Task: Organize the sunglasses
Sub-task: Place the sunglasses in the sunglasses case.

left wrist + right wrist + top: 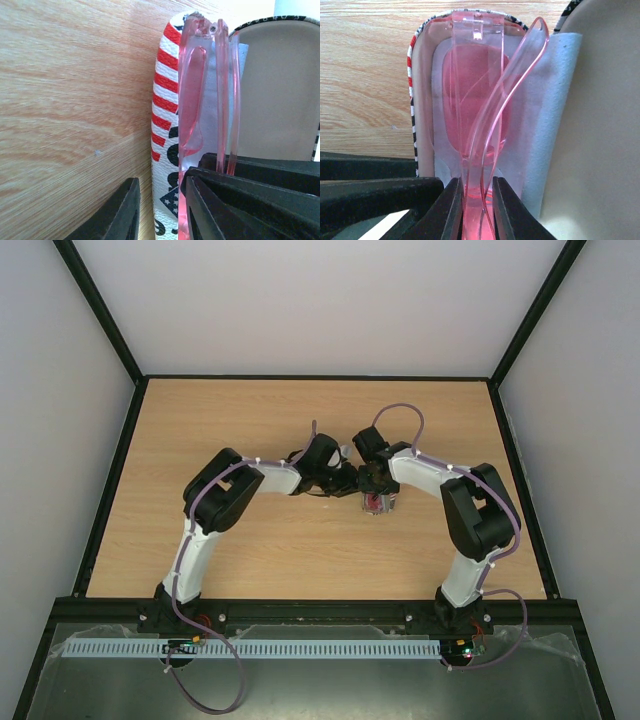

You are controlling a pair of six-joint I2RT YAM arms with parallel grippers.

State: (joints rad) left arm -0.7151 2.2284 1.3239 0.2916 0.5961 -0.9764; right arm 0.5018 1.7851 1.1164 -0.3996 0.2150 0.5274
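The sunglasses (pixel 475 100), thin translucent red-pink with folded temples, lie flat inside the open stars-and-stripes case (pixel 412 100). My right gripper (pixel 476 210) is shut on their near end, and the light blue cloth (pixel 555 100) lies beside and under them. In the left wrist view the sunglasses (pixel 192 100) sit just inside the case's striped wall (pixel 162 100). My left gripper (pixel 160 182) straddles that wall, one finger outside and one inside, closed on it. The case's beige lid (pixel 277 90) lies open. In the top view both grippers meet over the case (pixel 376 503).
The wooden table (pixel 250 430) is bordered by a black frame (pixel 110 480) and white walls. The two arms arch toward each other at mid-table. My left gripper's black finger (pixel 370 190) shows beside the case in the right wrist view.
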